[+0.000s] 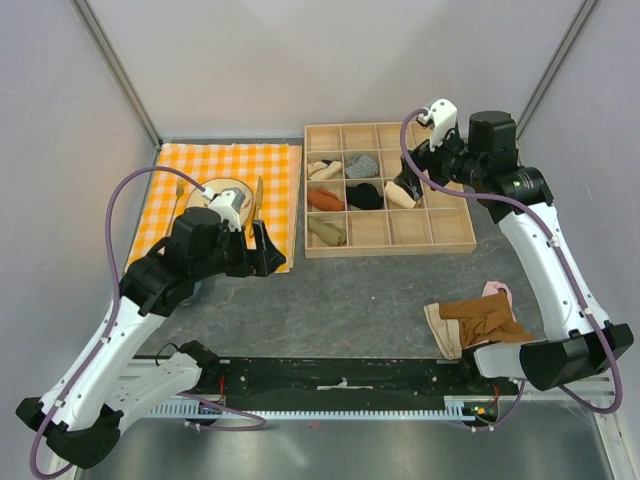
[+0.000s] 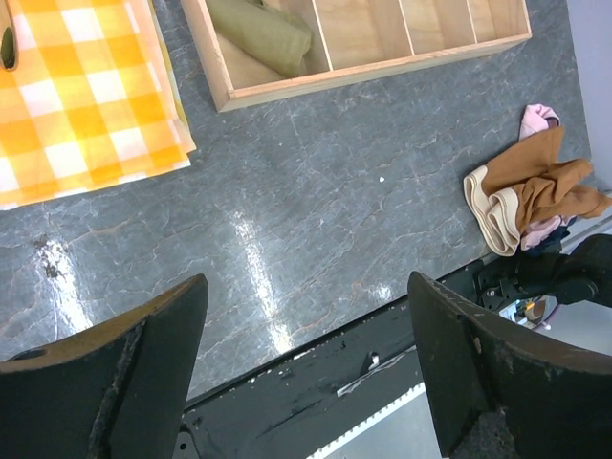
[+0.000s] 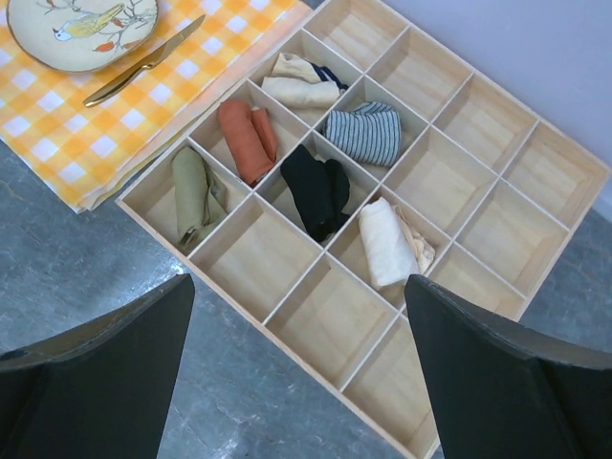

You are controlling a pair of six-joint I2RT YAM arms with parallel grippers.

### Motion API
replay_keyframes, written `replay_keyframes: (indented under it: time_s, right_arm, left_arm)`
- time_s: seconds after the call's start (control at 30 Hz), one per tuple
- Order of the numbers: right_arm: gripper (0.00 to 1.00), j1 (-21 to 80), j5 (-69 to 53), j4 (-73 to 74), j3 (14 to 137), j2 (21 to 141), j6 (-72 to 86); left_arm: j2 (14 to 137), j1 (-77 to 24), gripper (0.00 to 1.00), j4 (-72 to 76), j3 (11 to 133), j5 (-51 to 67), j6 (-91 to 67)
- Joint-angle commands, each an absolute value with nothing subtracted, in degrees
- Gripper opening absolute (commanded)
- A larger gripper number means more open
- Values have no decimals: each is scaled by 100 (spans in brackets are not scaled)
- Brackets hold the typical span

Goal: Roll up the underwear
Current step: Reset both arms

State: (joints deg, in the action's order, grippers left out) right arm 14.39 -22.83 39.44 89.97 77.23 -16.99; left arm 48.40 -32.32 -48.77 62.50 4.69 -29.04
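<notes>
While the left gripper [image 2: 306, 282] and right gripper [image 3: 298, 282] both hang wide open holding nothing, the olive underwear [image 3: 194, 196] sits rolled up in the near-left corner slot of the box [image 3: 253, 256]
Left gripper is over the grey table [image 2: 316, 191], right gripper is high above the box, neither touching anything. An orange roll [image 3: 249, 139], a black roll [image 3: 316, 191], a striped roll [image 3: 363, 134] and a cream roll [image 3: 384, 244] fill slots nearby. The checked cloth [image 1: 230, 160] lies just left of the box with a bird plate [image 3: 81, 24] and a gold knife [image 3: 143, 62] on it. Near the right arm's base there's a heap: brown garment [image 2: 540, 177] on top, pink garment [image 2: 537, 120] behind, cream-banded piece [image 2: 483, 206] poking out the left side
</notes>
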Motion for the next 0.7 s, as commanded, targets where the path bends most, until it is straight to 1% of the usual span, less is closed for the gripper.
replay_keyframes:
  time_s: [0.0,0.07,0.17,0.33,0.43,0.67]
  right_arm:
    - [98,1406,-1785,3569,8842,7366,-976]
    - [98,1371,-1539,3568,8798,7313,-862]
    - [98,1327,-1363,3559,8666,7094,-756]
    - [98,1152,-1520,3533,8324,6786,-607]
    - [98,950,-1810,3524,8130,6627,-606]
    - [98,554,-3005,3884,7998,6487,-1001]
  left_arm:
    - [4668,-3199,91,-5054,6390,615,-2830]
    - [4571,-3199,94,-5054,6363,685,-2874]
    - [4377,-3199,94,-5062,6319,773,-2962]
    - [4192,-3199,95,-5211,6363,888,-2927]
    - [4201,-3199,95,-5369,6416,888,-2865]
    - [3965,-3199,95,-5423,6320,940,-2900]
